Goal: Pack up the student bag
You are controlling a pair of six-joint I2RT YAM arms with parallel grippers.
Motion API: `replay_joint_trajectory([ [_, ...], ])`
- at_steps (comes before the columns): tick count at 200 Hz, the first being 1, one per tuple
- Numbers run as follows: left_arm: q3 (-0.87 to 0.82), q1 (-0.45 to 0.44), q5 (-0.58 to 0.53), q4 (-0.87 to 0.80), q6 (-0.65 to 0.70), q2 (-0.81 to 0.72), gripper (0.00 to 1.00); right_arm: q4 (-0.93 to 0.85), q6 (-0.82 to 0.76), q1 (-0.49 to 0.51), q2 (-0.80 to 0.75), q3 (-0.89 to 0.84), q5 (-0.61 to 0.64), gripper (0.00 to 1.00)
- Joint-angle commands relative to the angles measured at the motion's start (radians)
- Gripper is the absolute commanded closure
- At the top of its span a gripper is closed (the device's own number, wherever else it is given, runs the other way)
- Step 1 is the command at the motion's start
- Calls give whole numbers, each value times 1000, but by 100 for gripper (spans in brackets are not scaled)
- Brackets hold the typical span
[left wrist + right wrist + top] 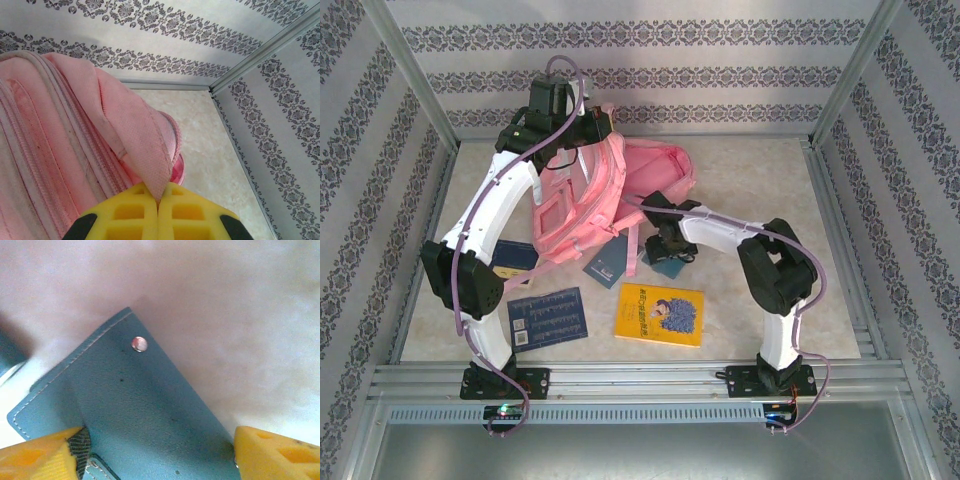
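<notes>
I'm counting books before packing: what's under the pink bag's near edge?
A dark blue booklet pokes out from beneath the student bag; its far corner is covered. Anything else under the fabric is hidden.

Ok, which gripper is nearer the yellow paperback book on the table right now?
Right. The right gripper sits just beyond the far edge of the yellow paperback book, over a teal leather pouch. The left gripper is far back, shut on a strip of the pink fabric backpack.

A yellow book (660, 314) lies flat on the beige table (760, 180), and a blue book (547, 317) lies apart at its left. Behind them lie a navy book (611, 266), another dark book (516, 260) and a teal case (150, 405) with a metal stud.
</notes>
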Motion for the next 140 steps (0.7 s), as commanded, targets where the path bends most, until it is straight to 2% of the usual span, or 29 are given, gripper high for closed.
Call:
replay_joint_trajectory([
  [1, 1, 11, 2, 75, -2, -67, 100, 12, 105, -69, -39, -98, -52, 30],
  [35, 4, 11, 8, 80, -7, -61, 100, 65, 219, -131, -154, -221, -217, 35],
  [60, 11, 11, 10, 82, -8, -58, 100, 81, 224, -138, -254, -267, -287, 31],
  [75, 12, 11, 11, 83, -8, -57, 100, 66, 187, -141, -296, -269, -278, 23],
  [101, 10, 11, 18, 87, -14, -58, 100, 8, 83, -147, -289, -231, -184, 8],
  [124, 6, 11, 23, 91, -17, -60, 100, -34, 30, -153, -203, -177, -177, 7],
  [140, 3, 10, 24, 92, -18, -63, 100, -74, 51, -151, -144, -139, -187, 6],
])
